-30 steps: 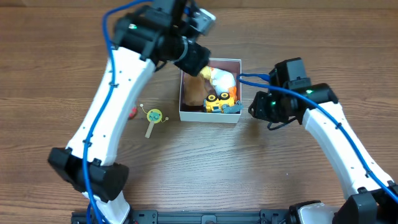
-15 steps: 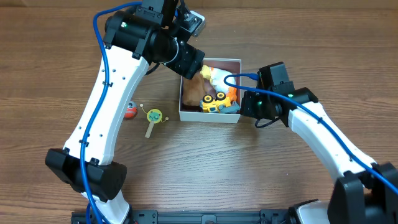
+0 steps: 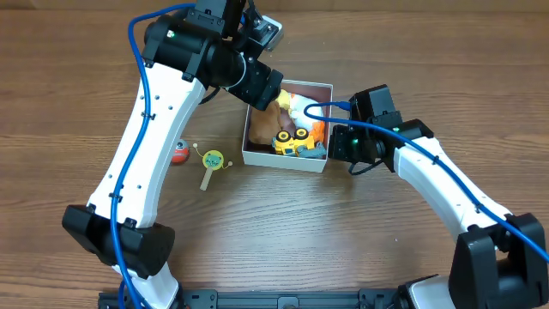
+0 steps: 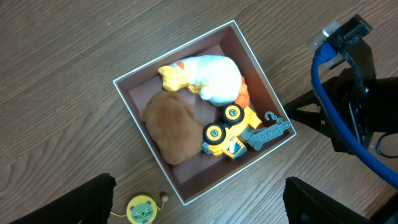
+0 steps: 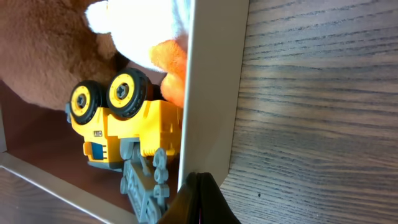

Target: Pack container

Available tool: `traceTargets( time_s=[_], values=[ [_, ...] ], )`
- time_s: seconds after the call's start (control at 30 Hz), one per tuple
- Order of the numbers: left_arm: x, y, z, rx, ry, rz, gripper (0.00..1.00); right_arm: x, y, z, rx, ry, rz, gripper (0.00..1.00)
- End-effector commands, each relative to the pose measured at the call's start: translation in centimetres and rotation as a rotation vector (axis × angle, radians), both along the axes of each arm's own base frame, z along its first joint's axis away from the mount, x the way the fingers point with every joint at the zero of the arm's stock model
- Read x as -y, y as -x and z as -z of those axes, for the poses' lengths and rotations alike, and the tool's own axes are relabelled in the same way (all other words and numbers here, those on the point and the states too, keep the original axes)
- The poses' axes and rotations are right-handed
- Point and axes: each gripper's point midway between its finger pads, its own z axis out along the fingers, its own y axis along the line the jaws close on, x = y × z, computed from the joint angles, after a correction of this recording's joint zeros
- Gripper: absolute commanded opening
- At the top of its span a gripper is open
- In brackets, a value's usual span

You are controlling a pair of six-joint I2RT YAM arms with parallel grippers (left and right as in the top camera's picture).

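Brown wood-grain table (image 3: 343, 249) w/ 1 small red-orange ball (image 3: 178, 153) nr 1 yellow-green round cat-face stick toy (image 3: 212, 160), not touching

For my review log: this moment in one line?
container holds brown plush, white plush, yellow truck | left claw open above | right claw at side wall, grip unclear

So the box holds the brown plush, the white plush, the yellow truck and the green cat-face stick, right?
Not the stick. The overhead view shows the green cat-face stick lying on the table outside the container, off its left side. The brown plush, white plush and yellow truck are inside it.
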Motion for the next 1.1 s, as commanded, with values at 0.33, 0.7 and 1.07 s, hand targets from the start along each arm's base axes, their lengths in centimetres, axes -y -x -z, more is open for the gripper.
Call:
traceTargets(
  time_s=[0.33,0.7,1.07],
  values=[
    [-1.7,0.3,-0.1,0.015,-0.09,-0.011,0.95,-2.5,2.0,-6.2,0.139,-0.077,-0.12,0.04],
    [-1.8,0.6,0.0,0.003,-0.093,-0.01,0.98,-1.1,0.3,-0.4,0.068,0.106,-0.073,0.04],
    [-7.6,3.4,1.6,-0.161,-0.233,-0.111,0.91,2.2,-1.9,-15.9,0.381,0.063,0.032,0.46]
  ],
)
